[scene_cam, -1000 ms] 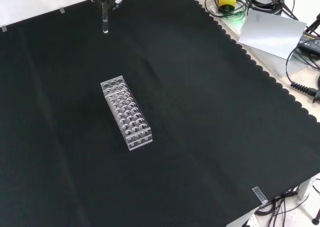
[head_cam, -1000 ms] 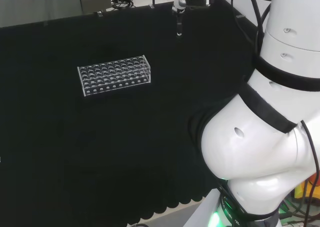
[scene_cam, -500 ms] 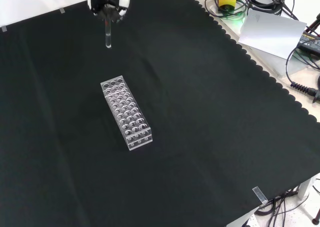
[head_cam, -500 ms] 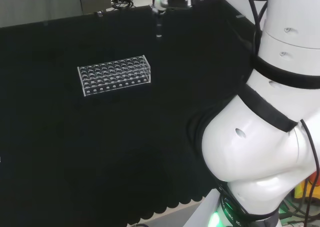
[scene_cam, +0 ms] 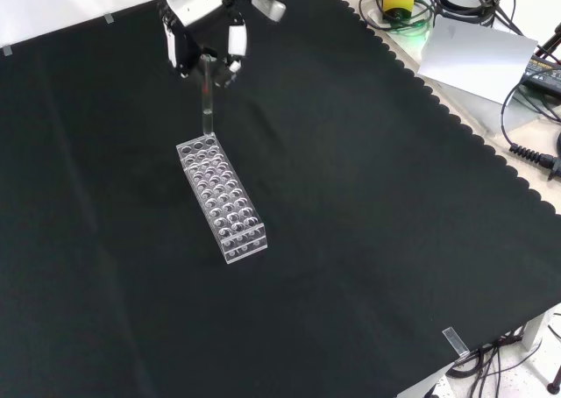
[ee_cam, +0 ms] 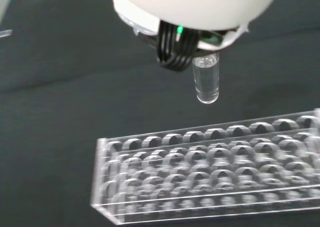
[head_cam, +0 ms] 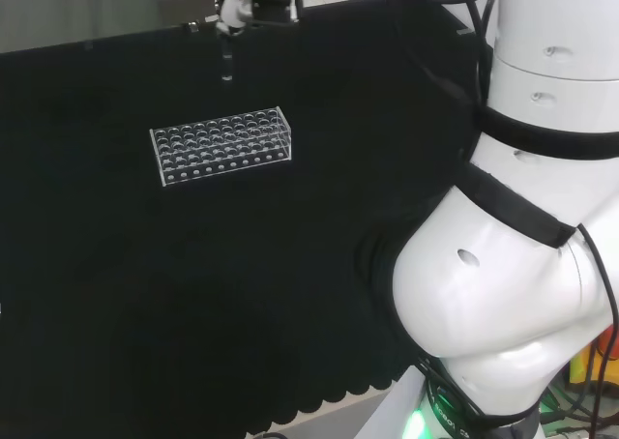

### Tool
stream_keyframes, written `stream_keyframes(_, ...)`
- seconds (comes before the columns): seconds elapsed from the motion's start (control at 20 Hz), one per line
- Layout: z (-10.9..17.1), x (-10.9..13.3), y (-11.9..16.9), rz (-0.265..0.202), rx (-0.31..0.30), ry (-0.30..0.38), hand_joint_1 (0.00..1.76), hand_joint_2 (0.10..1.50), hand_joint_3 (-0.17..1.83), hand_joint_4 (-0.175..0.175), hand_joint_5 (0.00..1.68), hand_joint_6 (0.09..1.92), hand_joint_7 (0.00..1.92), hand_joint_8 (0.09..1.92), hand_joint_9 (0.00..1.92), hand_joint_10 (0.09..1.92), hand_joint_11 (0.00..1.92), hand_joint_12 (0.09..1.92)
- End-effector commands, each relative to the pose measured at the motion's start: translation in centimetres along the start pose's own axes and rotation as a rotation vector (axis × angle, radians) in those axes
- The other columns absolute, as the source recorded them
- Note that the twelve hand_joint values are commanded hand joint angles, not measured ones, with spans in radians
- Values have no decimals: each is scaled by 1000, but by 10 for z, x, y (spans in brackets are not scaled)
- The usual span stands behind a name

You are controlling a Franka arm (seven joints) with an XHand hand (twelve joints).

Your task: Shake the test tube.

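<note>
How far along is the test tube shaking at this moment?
Done: the test tube is picked up, pinched upright in the hand. In hand: it hangs in the air near the clear rack's end, not in a hole. Left: any remaining shaking, then perhaps racking it.

clear glossy tube [ee_cam: 206,82] in a glossy black-and-white hand [scene_cam: 207,30], upper left; clear plastic rack [scene_cam: 222,196] on matt black cloth [scene_cam: 368,205].

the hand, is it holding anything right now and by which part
Yes. The hand holds a clear test tube by its upper end, fingers curled round it. The tube hangs upright, its rounded bottom free above the clear rack.
</note>
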State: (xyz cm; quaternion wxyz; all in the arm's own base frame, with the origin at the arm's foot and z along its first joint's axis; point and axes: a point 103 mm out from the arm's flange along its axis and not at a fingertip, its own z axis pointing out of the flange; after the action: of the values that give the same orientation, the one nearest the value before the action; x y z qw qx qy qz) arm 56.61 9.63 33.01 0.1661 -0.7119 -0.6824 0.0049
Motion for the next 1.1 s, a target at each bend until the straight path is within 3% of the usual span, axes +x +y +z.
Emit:
stream_keyframes(0.05,2,20,1,-44,3,1,1324,573,796,-175,1272,692,1332,690,1581,707,1293,868)
stream_keyframes(0.2,-1,3,0,-10,1,-8,1324,573,796,-175,1272,691,1332,690,1581,707,1293,868)
stream_keyframes(0.8,-17,-144,-27,262,-8,-57,1324,572,797,-175,1273,691,1332,689,1581,707,1294,867)
stream_keyframes(1.1,-30,-175,-34,314,-15,-89,1324,572,797,-175,1273,691,1333,689,1582,707,1295,867)
